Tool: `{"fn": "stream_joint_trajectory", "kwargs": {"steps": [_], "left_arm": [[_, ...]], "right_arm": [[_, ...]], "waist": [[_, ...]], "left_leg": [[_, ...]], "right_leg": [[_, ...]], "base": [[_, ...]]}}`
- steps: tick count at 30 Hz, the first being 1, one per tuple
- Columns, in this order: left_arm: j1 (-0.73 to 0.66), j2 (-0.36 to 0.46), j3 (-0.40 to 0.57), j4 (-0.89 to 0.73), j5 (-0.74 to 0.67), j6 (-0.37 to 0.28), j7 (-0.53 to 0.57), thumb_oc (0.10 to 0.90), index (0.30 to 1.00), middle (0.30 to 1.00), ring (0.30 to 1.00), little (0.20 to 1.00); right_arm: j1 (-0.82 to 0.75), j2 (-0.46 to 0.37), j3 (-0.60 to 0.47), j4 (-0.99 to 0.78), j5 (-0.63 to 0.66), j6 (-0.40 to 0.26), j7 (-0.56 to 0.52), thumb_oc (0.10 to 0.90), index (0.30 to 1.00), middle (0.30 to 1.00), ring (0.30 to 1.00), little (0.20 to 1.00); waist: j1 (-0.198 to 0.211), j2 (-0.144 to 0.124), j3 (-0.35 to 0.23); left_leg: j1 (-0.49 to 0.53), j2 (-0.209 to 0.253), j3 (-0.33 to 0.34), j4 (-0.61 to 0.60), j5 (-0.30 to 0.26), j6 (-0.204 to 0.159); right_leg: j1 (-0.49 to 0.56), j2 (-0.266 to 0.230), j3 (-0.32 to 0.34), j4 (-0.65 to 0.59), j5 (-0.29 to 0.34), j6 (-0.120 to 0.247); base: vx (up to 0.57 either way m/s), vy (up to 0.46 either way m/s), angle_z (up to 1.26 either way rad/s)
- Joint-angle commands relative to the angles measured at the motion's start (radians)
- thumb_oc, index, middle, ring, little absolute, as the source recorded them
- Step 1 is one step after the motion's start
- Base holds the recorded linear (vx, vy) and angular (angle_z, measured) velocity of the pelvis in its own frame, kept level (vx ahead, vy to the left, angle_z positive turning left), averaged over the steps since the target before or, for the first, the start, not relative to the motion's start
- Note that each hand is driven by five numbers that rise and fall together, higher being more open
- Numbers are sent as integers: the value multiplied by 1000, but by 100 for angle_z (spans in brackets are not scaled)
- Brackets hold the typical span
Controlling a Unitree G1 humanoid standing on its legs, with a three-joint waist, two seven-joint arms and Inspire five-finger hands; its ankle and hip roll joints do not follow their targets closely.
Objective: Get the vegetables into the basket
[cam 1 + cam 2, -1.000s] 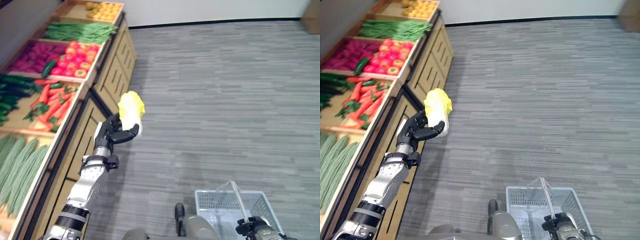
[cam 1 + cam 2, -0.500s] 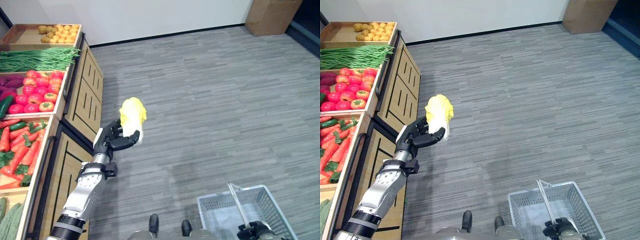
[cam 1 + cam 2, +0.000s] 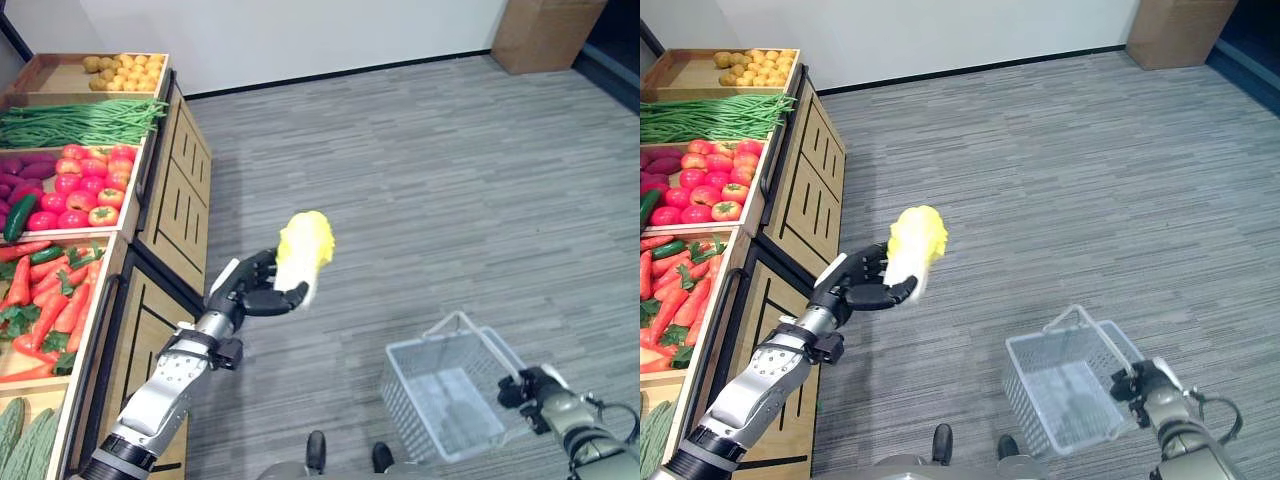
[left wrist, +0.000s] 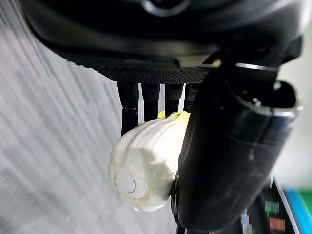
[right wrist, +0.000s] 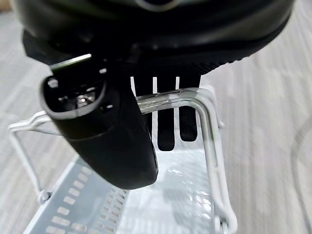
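My left hand [image 3: 250, 292] is shut on a yellow-white cabbage [image 3: 304, 248], holding it up over the grey floor beside the wooden stand; its pale stem end [image 4: 141, 178] faces the wrist camera, with fingers and thumb curled round it. To the lower right, my right hand [image 3: 532, 388] is shut on the handle [image 5: 195, 97] of a pale grey plastic basket [image 3: 440, 395], which hangs tilted above the floor and looks empty. The cabbage is up and to the left of the basket, apart from it.
A wooden produce stand [image 3: 165, 215] runs along the left with crates of carrots [image 3: 60, 300], red tomatoes [image 3: 80, 190], green beans [image 3: 80, 120], potatoes [image 3: 115, 68] and cucumbers. A cardboard box [image 3: 545, 30] stands at the far right. Grey floor spreads ahead.
My left hand has carried the cabbage to the right, toward the basket. My right hand has lifted the basket higher and tilted it. The camera view shifted slightly.
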Motion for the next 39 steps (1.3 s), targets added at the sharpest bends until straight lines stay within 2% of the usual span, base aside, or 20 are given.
{"fn": "stream_joint_trajectory", "kwargs": {"steps": [1, 7, 10, 13, 17, 29, 33, 39], "left_arm": [[-146, -4, 3, -104, -45, -59, -17, 400, 300, 300, 300, 300], [-214, -36, -89, -65, -29, -28, -22, 400, 300, 300, 300, 300], [-268, -73, -156, 14, 22, -3, -33, 400, 300, 300, 300, 300], [-285, -89, -171, 47, 49, 4, -34, 400, 300, 300, 300, 300], [-344, -170, -235, 194, 166, 27, -34, 400, 300, 300, 300, 300], [-463, -351, -342, 534, 461, 52, -5, 400, 300, 300, 300, 300], [-482, -397, -374, 627, 545, 61, 5, 400, 300, 300, 300, 300], [-493, -461, -398, 739, 596, 68, 23, 400, 300, 300, 300, 300]], "right_arm": [[-183, -113, 63, -58, 18, -34, -34, 400, 300, 300, 300, 300], [-311, -115, 136, -127, 16, -20, -38, 400, 300, 300, 300, 300], [-396, -123, 205, -233, -19, -10, -30, 400, 300, 300, 300, 300], [-404, -131, 210, -294, -36, -5, -29, 400, 300, 300, 300, 300], [-435, -128, 221, -477, -96, 10, -35, 400, 300, 300, 300, 300], [-329, -56, 151, -839, -125, 8, -29, 400, 300, 300, 300, 300], [-262, -31, 154, -913, -128, 2, 0, 400, 300, 300, 300, 300], [-179, 7, 170, -978, -136, -16, 25, 400, 300, 300, 300, 300]], "waist": [[12, -49, -47], [5, -41, -48], [-6, -36, -47], [-11, -35, -47], [-30, -29, -48], [-82, -10, -42], [-97, -4, -34], [-114, 6, -27]], "left_leg": [[73, 67, 36, 1, -98, -71], [80, 73, 45, 1, -96, -75], [79, 78, 52, 1, -94, -77], [79, 80, 56, 1, -93, -77], [79, 83, 67, 1, -92, -77], [79, 86, 93, 1, -97, -76], [76, 84, 100, 1, -97, -74], [74, 83, 110, 1, -98, -73]], "right_leg": [[-19, -102, -48, 9, -16, 65], [-9, -94, -49, 4, -16, 60], [-11, -89, -47, 5, -15, 56], [-13, -87, -44, 5, -14, 55], [-17, -81, -38, 6, -13, 51], [-33, -76, -15, 9, -13, 48], [-45, -75, -7, 13, -12, 48], [-58, -76, 2, 17, -11, 48]], "base": [[0, 0, 0], [1, -10, 0], [0, 0, 0], [-6, -14, -5], [0, -19, -6], [-2, -6, -4], [-14, -8, -11], [-3, -4, -7]]}}
